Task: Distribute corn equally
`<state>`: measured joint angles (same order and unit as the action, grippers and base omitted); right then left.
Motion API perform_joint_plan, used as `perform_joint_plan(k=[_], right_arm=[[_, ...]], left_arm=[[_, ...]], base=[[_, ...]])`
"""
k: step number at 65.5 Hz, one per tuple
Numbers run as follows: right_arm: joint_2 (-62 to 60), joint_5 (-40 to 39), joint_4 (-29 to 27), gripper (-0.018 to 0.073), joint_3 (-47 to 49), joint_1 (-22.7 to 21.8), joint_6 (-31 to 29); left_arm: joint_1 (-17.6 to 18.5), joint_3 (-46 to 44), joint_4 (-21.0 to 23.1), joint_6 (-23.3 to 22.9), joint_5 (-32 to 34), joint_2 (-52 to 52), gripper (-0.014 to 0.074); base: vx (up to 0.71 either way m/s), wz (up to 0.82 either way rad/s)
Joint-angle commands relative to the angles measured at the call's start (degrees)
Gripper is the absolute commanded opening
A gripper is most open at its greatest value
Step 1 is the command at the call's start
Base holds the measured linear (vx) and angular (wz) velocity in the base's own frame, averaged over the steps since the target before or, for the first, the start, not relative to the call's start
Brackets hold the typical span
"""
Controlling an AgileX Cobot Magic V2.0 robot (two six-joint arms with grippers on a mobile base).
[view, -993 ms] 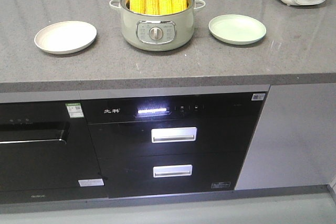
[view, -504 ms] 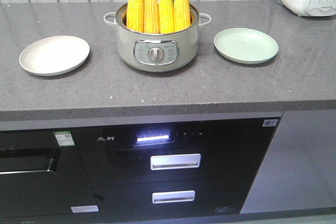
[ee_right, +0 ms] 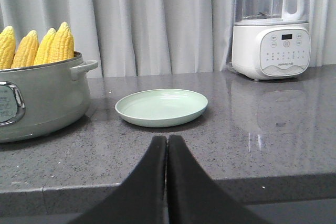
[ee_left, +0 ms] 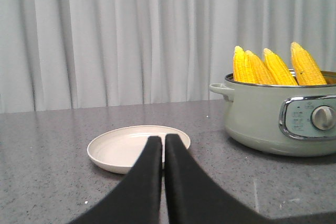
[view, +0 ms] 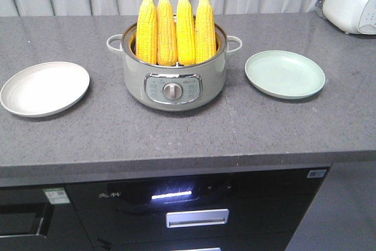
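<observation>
Several cobs of yellow corn [view: 175, 29] stand upright, tips up, in a pale green electric pot [view: 174, 74] at the middle of the grey counter. The corn [ee_left: 275, 66] also shows at the right of the left wrist view, and the corn [ee_right: 37, 47] at the left of the right wrist view. A cream plate [view: 44, 87] lies left of the pot, a light green plate [view: 285, 73] right of it; both hold nothing. My left gripper [ee_left: 163, 139] is shut and holds nothing, in front of the cream plate [ee_left: 123, 148]. My right gripper [ee_right: 167, 138] is shut and holds nothing, short of the green plate [ee_right: 161, 106].
A white blender [ee_right: 271, 27] stands on the counter at the far right, also seen as a white appliance [view: 353, 1] in the front view. Grey curtains hang behind the counter. Black built-in appliances with drawer handles [view: 197, 218] sit below the counter edge [view: 176, 166].
The front view has moved closer and higher over the counter: pot and plates sit lower and larger in frame, and less of the cabinet front below shows.
</observation>
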<state>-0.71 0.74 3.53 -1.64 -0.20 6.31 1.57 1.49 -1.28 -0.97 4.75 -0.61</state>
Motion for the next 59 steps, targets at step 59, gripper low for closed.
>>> perform_joint_plan(k=[59], right_arm=[[-0.2,-4.3,0.2,-0.0011,-0.5,-0.3,0.0]], left_arm=[[0.0,0.8,0.6,-0.1,4.4,-1.0,-0.0006]], base=[[0.14,0.0]])
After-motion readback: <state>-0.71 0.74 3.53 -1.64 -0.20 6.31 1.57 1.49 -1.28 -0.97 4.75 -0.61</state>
